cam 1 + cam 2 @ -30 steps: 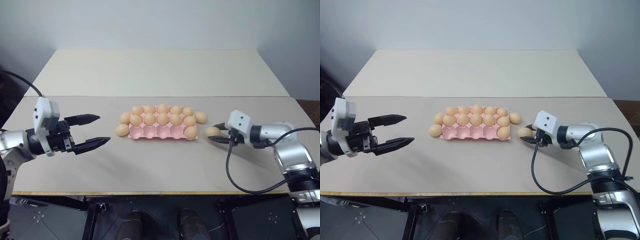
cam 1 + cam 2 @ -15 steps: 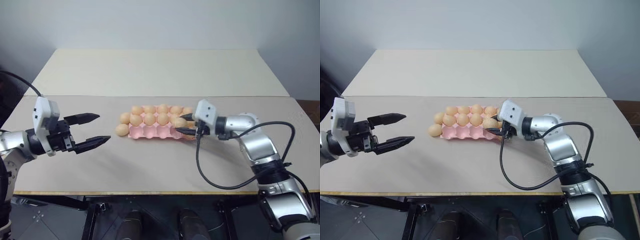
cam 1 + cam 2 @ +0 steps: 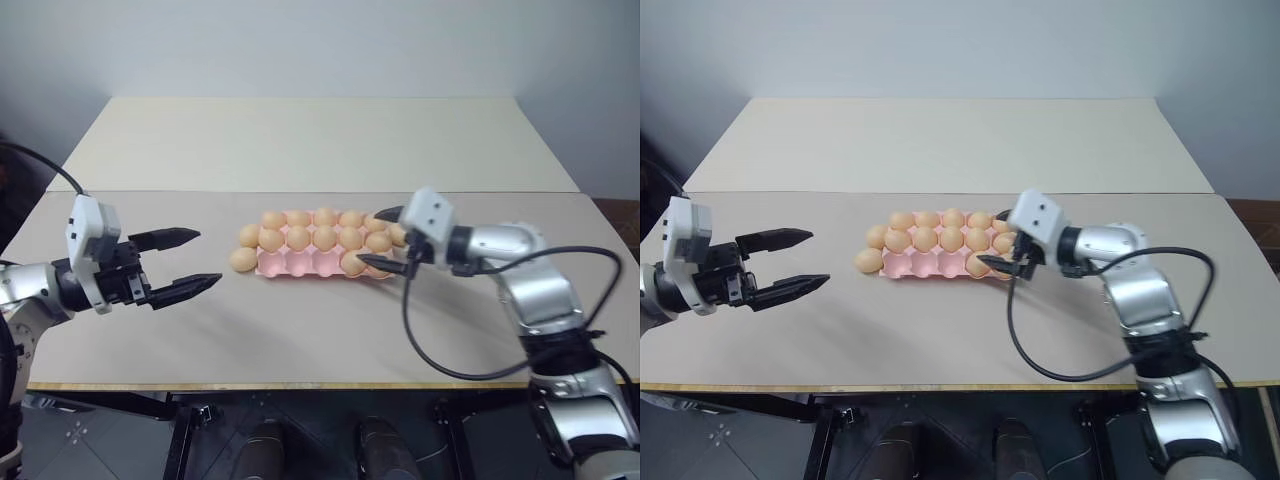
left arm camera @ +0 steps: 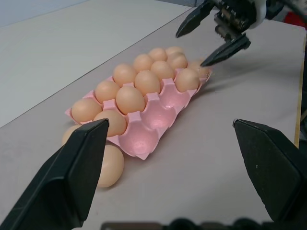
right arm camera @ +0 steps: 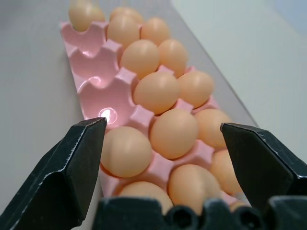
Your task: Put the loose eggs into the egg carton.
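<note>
**Pink carton nearly full, three near cups bare**

Pink moulded egg carton (image 3: 325, 262) lies flat near the middle of the pale surface (image 3: 300, 330), its long side parallel to the near edge. The far row and the middle row each hold eggs in every cup that can be seen. In the near row, the left wrist view shows three bare cups (image 4: 153, 124) side by side, with eggs in cups toward the right end; one of these, the near-row egg (image 3: 352, 262), sits just beside the right gripper's lower finger.

Loose eggs rest on the surface around the carton. One loose egg (image 3: 243, 259) lies at the carton's near left corner, touching or just beside its rim. Another, a second loose egg (image 3: 250, 236), sits at the left end, further back. At the right end more eggs lie partly hidden behind the gripper, so which of them are in cups cannot be told.

Right gripper (image 3: 388, 240) hangs over the carton's right end with its fingers spread wide, holding nothing. Left gripper (image 3: 184, 260) hovers well apart from the carton toward the left edge, fingers wide apart and empty, pointing at the carton.
</note>
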### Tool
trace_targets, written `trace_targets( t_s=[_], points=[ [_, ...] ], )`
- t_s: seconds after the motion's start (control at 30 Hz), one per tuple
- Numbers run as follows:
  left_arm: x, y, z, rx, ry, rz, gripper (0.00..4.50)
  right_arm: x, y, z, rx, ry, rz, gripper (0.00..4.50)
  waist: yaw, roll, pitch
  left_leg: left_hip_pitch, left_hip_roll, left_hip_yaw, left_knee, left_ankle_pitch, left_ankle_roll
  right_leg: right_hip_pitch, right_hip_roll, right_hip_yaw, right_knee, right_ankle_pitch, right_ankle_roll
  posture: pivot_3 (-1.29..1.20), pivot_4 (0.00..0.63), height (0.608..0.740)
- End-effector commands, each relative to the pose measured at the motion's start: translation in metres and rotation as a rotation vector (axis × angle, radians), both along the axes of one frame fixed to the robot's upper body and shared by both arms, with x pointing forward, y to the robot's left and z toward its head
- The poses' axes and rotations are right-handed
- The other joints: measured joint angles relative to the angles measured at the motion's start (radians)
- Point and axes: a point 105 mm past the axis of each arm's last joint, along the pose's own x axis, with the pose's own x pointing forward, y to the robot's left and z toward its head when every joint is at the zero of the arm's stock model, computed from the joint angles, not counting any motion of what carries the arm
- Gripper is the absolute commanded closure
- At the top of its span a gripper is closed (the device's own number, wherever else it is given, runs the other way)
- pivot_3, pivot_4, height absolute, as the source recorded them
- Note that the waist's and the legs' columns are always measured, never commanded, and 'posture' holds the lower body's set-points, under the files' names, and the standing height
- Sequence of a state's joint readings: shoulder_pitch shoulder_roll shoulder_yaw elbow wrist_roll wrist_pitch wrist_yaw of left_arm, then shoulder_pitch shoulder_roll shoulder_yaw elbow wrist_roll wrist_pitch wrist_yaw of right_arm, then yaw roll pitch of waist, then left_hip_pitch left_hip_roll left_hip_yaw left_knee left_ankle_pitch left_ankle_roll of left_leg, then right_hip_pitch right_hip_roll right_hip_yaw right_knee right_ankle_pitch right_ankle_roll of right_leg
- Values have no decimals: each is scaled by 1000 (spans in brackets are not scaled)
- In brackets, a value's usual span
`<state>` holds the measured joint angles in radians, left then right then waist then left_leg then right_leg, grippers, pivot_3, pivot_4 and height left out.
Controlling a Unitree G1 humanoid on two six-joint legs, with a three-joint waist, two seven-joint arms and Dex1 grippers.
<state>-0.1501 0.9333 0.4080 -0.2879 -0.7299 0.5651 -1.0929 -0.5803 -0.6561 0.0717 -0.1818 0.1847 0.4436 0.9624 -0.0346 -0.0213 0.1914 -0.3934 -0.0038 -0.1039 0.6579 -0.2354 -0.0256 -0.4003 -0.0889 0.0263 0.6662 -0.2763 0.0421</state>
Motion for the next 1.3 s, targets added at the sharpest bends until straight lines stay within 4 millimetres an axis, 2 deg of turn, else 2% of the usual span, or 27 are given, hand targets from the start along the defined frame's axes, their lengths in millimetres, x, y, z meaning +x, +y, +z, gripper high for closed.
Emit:
trace_targets(
  t_s=[0.03, 0.2, 0.37, 0.47, 0.67, 0.77, 0.9, 1.0, 1.13, 1.3],
  points=[
    [0, 1, 9, 7, -52, -8, 0, -21, -19, 26, 39, -52, 8, 28, 0, 0, 0, 0, 0, 0, 0, 0, 0, 0, 0, 0, 0, 0, 0, 0, 150, 740],
    [-2, 15, 9, 16, -42, 36, 0, -54, -56, 31, 18, -37, -12, 28, 1, 0, 0, 0, 0, 0, 0, 0, 0, 0, 0, 0, 0, 0, 0, 0, 150, 740],
    [-5, 28, 2, 24, -24, 88, 0, -61, -88, 18, -17, 5, -123, 28, -9, 0, 0, 4, 1, 2, 0, 0, 0, 4, 1, 1, 0, 0, 0, 0, 150, 740],
    [-5, 29, 1, 20, -21, 91, 0, -60, -92, 14, -11, 17, -151, 28, -8, 0, 0, 7, 1, 2, 0, 0, 0, 8, 1, 1, -1, 0, 0, 0, 150, 740],
    [-5, 28, 2, 18, -22, 95, 0, -50, -86, 14, -21, 2, -131, 28, -9, 0, 0, 7, 1, 3, 0, 0, 0, 8, 1, 1, -2, 0, 0, 0, 150, 740],
    [-4, 24, 3, 17, -23, 80, 0, -30, -79, 9, -21, -14, -140, 28, -11, 0, 0, 7, 1, 3, 0, 0, 0, 8, 1, 1, -2, 0, 0, 0, 150, 740],
    [1, 19, 5, 13, -32, 61, 0, 16, -68, -8, -62, -41, -179, 28, -14, 0, 0, 10, 1, 3, 0, 0, 0, 10, 1, 2, -1, 0, 0, 0, 150, 740],
    [2, 17, 6, 13, -34, 53, 0, 42, -65, -21, -122, -55, -203, 28, -12, 0, 0, 8, 1, 4, -2, 0, 0, 7, 1, 3, -1, 0, 0, 0, 150, 740],
    [1, 17, 7, 18, -37, 47, 0, 67, -60, -38, -237, -87, -195, 28, -10, 0, 0, -2, 0, 5, -1, 1, -1, -4, 0, 4, 0, 1, 0, 0, 150, 740],
    [0, 18, 9, 23, -45, 48, 0, 86, -52, -46, -267, -108, -208, 28, -13, 0, 0, -3, 1, 6, 0, 1, -2, -5, 1, 5, 0, 1, 0, 0, 150, 740]
  ],
)
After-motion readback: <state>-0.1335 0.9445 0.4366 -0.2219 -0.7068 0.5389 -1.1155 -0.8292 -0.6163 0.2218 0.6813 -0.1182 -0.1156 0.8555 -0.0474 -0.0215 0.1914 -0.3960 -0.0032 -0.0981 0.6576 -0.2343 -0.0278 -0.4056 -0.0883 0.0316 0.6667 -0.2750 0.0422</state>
